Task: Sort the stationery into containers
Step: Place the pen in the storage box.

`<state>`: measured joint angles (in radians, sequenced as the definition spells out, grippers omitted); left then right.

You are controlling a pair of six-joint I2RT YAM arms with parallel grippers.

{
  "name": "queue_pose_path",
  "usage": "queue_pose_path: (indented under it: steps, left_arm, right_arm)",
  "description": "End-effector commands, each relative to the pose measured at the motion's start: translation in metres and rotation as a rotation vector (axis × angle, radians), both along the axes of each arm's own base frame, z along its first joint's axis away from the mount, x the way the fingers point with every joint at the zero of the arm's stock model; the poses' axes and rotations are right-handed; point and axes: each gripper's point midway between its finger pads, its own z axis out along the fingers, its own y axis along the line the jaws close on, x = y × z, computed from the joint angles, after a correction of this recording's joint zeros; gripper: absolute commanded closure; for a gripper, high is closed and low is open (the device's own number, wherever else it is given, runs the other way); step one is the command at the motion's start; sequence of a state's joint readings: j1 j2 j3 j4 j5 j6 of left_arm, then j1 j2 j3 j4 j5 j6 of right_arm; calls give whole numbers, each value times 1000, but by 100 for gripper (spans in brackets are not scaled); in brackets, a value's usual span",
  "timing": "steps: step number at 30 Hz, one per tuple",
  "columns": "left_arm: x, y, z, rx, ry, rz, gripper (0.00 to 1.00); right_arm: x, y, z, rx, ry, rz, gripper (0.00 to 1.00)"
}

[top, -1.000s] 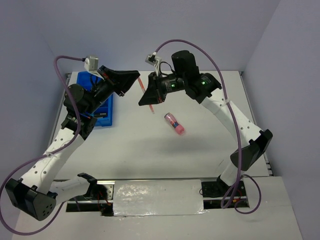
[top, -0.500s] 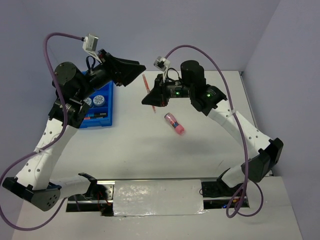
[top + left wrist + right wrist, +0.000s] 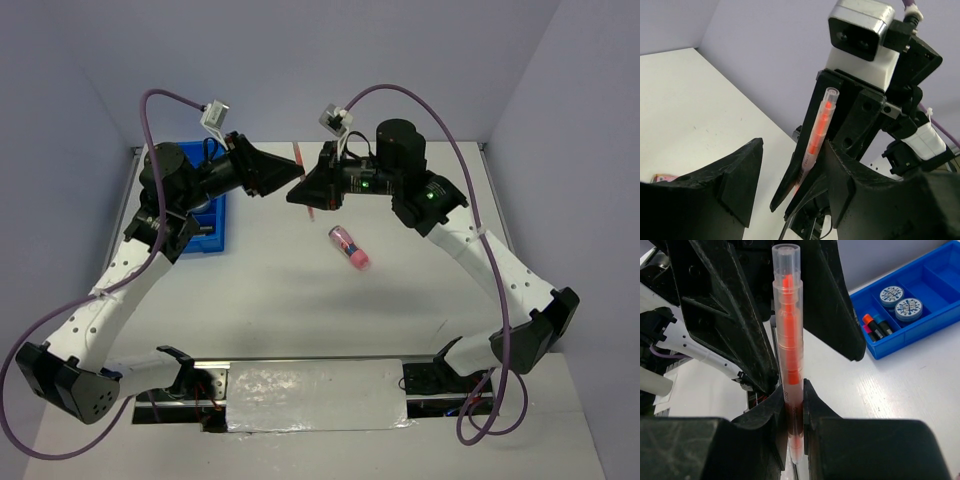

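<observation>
Tube on table, tray apart

Stick clamped between right fingers; tube on table right of tray; discs in tray compartment.

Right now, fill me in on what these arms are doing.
The right pincer grips a thin orange stick in mid-air. The left pincer faces it, open, jaws either side of the stick: apparently a handover. The blue tray already holds two discs and some highlighters; a pink-capped tube lies on the table.
</observation>
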<state>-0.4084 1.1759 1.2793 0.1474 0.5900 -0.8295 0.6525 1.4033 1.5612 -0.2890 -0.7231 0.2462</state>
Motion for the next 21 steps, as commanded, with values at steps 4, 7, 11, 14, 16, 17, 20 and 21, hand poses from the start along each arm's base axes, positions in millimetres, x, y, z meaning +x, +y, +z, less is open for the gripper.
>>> queue_pose_path:
  steps: [4,7,11,14,16,17,20,21]
  left_arm:
    - [-17,-6,24,-60,-87,-86,48]
    - [-16,-7,20,-60,-82,-91,62]
    - [-14,-10,15,-75,-67,-106,67]
    - [-12,-14,12,-71,-62,-126,62]
    - [-13,-17,11,-68,-60,-138,62]
    - [-13,-18,11,-65,-66,-139,64]
    - [-9,-17,8,-53,-59,-113,86]
    - [-8,-16,8,-50,-55,-105,94]
  right_arm:
    - [-2,4,25,63,-56,24,100]
    - [-2,5,25,62,-52,31,100]
    - [-6,8,20,53,-39,51,100]
    - [-7,10,18,49,-32,62,100]
    - [-6,11,16,46,-28,62,100]
    - [-6,11,15,44,-26,60,100]
    - [-4,11,14,40,-26,53,100]
    - [-4,11,13,37,-25,56,100]
